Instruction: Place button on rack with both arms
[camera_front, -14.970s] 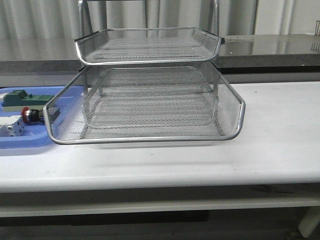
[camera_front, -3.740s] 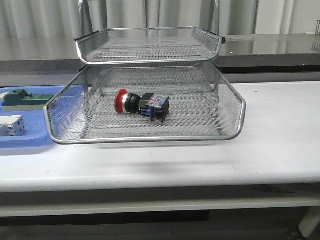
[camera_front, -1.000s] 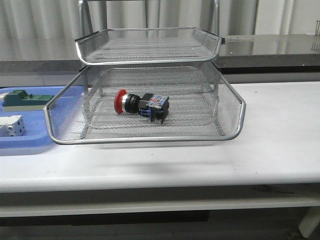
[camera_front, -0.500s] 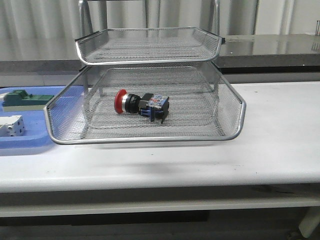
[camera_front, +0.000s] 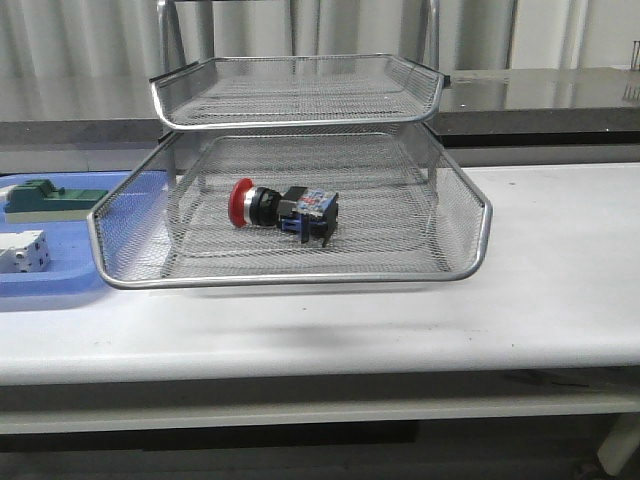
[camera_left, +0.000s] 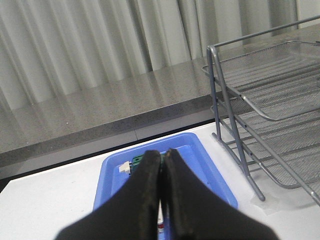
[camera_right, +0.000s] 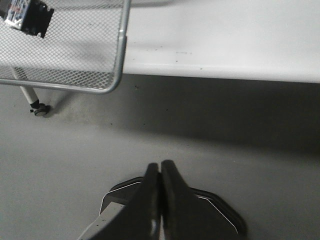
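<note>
**Front view: button at rest in the rack's lower tier, both arms clear**

Front view shows the button (camera_front: 283, 211) lying on its side on the mesh floor of the lower visible tier of the rack (camera_front: 300, 275), red head toward the robot's left, block body toward the right, roughly mid-tray and apart from the rim on every side. No arm appears in this view. To the rack's left, a blue tray (camera_front: 45, 285) holds a green block part (camera_front: 50, 198) and a white block part (camera_front: 22, 250).

The left gripper (camera_left: 161, 165), seen from its wrist camera, has its fingers pressed together with nothing between them, and hangs over the blue tray with the rack's legs and tiers off to one side. The right gripper (camera_right: 160, 175), likewise pinched together and empty, points at the floor below the table (camera_right: 225, 40) edge; a corner of the rack and the button's block end show at the far corner of that picture.

By these pictures the placing step looks finished: the part sits free in the rack and neither pincer holds it. What remains, in all likelihood, is only for both arms to settle at rest away from the rack; no further grasp seems called for.
</note>
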